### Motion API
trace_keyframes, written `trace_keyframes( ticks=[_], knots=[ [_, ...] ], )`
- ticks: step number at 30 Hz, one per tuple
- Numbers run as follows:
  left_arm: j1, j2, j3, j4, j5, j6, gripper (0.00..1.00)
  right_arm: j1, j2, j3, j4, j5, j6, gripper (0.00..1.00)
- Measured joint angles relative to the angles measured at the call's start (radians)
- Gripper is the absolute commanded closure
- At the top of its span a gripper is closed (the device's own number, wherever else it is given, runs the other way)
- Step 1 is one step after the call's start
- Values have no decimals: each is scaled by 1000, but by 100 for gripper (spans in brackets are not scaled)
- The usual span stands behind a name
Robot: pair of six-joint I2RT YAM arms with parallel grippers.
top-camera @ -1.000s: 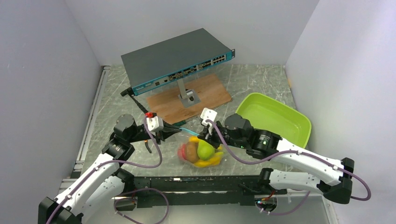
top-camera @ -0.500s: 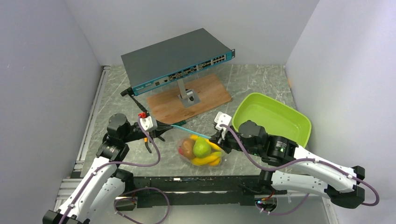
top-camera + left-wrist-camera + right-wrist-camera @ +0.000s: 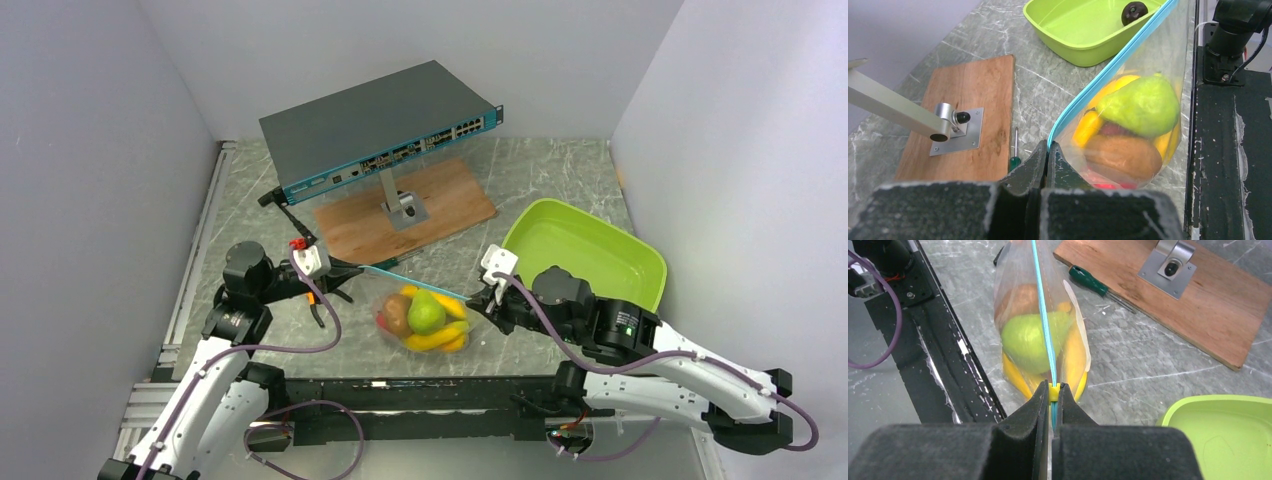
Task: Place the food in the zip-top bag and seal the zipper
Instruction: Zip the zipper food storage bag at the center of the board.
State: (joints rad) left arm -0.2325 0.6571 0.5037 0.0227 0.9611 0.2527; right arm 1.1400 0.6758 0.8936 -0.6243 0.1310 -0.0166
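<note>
The clear zip-top bag [image 3: 425,320] hangs stretched between my two grippers, low over the table. It holds a green pear [image 3: 1143,102], a brown round fruit [image 3: 1123,156], a yellow banana [image 3: 1074,357] and a reddish piece [image 3: 1098,179]. Its teal zipper [image 3: 420,282] runs taut along the top. My left gripper [image 3: 356,268] is shut on the zipper's left end [image 3: 1049,146]. My right gripper [image 3: 481,301] is shut on a small yellow slider [image 3: 1053,391] at the zipper's right end. In the right wrist view the strip [image 3: 1042,310] looks like one closed line.
The lime-green tray [image 3: 640,262] lies at the right, close behind my right arm; a dark round thing [image 3: 1134,10] shows against it. A wooden board [image 3: 440,195] carries a stand with a network switch [image 3: 380,125]. A green-handled screwdriver [image 3: 1088,281] lies beside the board.
My right gripper has slid right along the zipper, away from the left gripper. The left gripper has drawn back left. The strip is now longer and taut, and the bag hangs steadier.
</note>
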Motion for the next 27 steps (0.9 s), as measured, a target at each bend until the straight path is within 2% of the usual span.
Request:
trace_keyframes(
  ticks=[16, 17, 19, 21, 27],
  knots=[
    [5, 3, 5, -10, 16, 14, 100, 0, -69, -8, -65, 21, 47, 100],
    [5, 4, 5, -9, 19, 13, 100, 0, -65, -8, -68, 21, 47, 94],
    [5, 7, 5, -9, 24, 12, 100, 0, -51, -8, -77, 21, 47, 71],
    [5, 15, 10, -9, 34, 11, 99, 0, -40, -8, -88, 19, 53, 60],
    [2, 43, 25, -11, 64, -6, 59, 0, -19, -8, -93, 15, 57, 40]
  ],
)
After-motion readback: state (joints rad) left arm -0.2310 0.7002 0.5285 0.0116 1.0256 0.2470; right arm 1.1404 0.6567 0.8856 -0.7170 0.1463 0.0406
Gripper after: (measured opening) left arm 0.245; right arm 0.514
